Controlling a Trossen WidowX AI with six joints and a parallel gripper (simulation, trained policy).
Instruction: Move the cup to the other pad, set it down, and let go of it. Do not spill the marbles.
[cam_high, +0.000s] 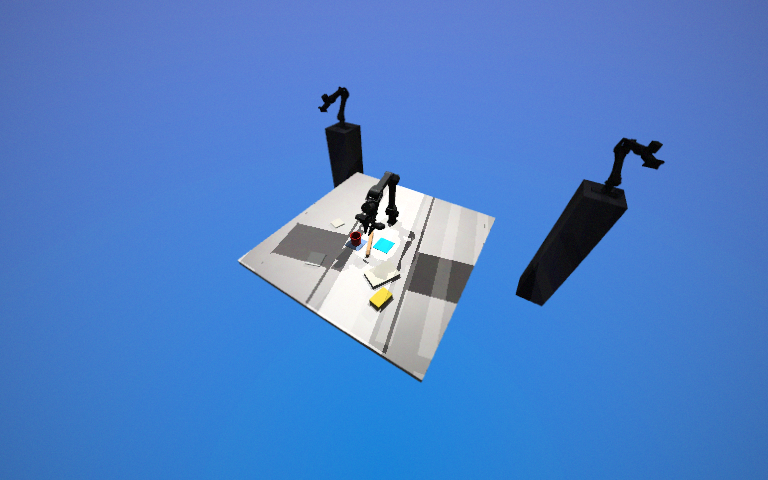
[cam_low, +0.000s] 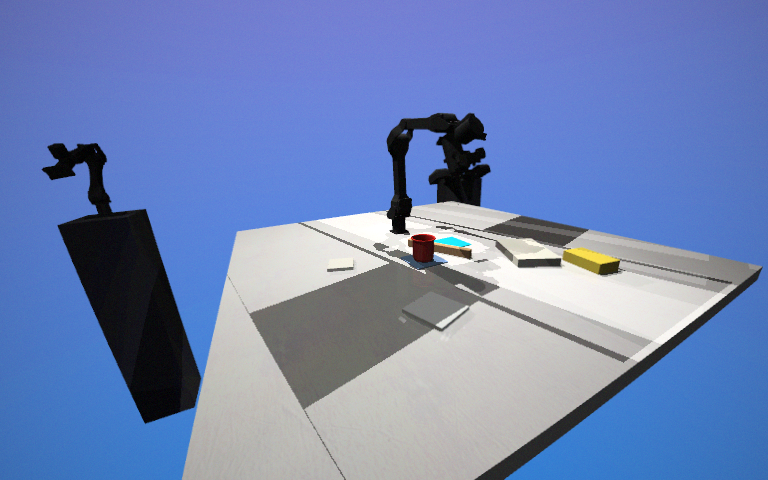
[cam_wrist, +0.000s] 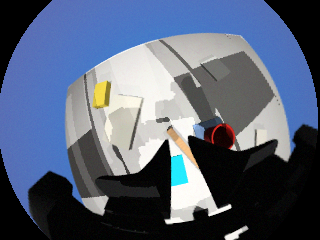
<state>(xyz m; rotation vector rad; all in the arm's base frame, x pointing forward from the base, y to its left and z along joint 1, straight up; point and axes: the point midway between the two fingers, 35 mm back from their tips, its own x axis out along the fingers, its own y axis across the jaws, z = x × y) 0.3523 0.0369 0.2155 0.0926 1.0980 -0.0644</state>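
Outside the jaws (cam_high: 370, 230) (cam_low: 459, 176), red cup (cam_high: 355, 238) (cam_low: 423, 248) (cam_wrist: 223, 136), upright

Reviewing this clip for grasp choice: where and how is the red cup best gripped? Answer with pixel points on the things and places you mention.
Probably by its side walls just below the rim, coming from above, fingers astride. The red cup (cam_high: 355, 238) (cam_low: 423, 249) (cam_wrist: 220, 137) stands upright, open-topped, on the blue pad (cam_high: 355, 245) (cam_low: 419, 263) (cam_wrist: 199, 131). The wooden bar (cam_high: 369, 245) (cam_low: 455, 249) (cam_wrist: 183, 146) lies close by, so keep the fingers clear of it.

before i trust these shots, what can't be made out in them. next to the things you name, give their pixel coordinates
- Marbles: the inside of the red cup (cam_high: 355, 239) (cam_low: 423, 249) (cam_wrist: 223, 137) is too dark and small in every view.
- Wooden bar (cam_wrist: 183, 146): the pincer (cam_wrist: 178, 140) hides its near end, wrist view.
- Blue pad (cam_low: 423, 263): partly behind the cup, exterior view.
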